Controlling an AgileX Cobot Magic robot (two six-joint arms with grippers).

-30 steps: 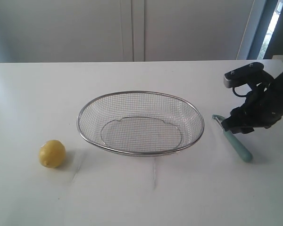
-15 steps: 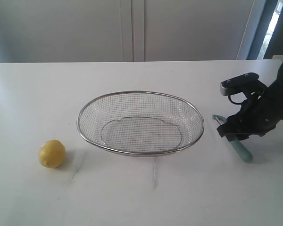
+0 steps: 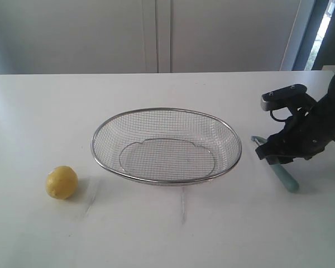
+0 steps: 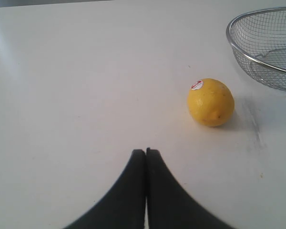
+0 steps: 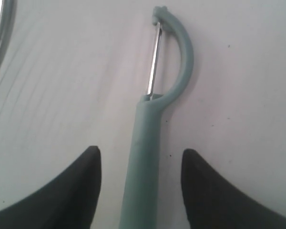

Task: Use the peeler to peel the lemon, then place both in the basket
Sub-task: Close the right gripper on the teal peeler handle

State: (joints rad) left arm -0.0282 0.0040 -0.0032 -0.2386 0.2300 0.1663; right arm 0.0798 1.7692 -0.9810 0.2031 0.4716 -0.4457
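Right gripper (image 5: 140, 153): fingers spread wide apart, clamped on nothing, held low over the table (image 3: 44, 111).
Peeler (image 5: 148, 119): lies flat on the table. Its teal handle runs straight down the gap between the right gripper's two fingers, with bare table showing on either side. Its looped blade head points out ahead of the fingertips.
Left gripper (image 4: 146, 152): fingers pressed together, nothing between them.
Lemon (image 4: 210, 102): rests on the table ahead of the left gripper's tips and off to one side, well apart from them. Skin whole, with a small sticker on top.
Basket (image 3: 166, 110): wire mesh, stands on the table beyond the lemon as seen from the left gripper. Its rim is near the peeler's head, to one side of the right gripper. Lemon and peeler both lie outside it.
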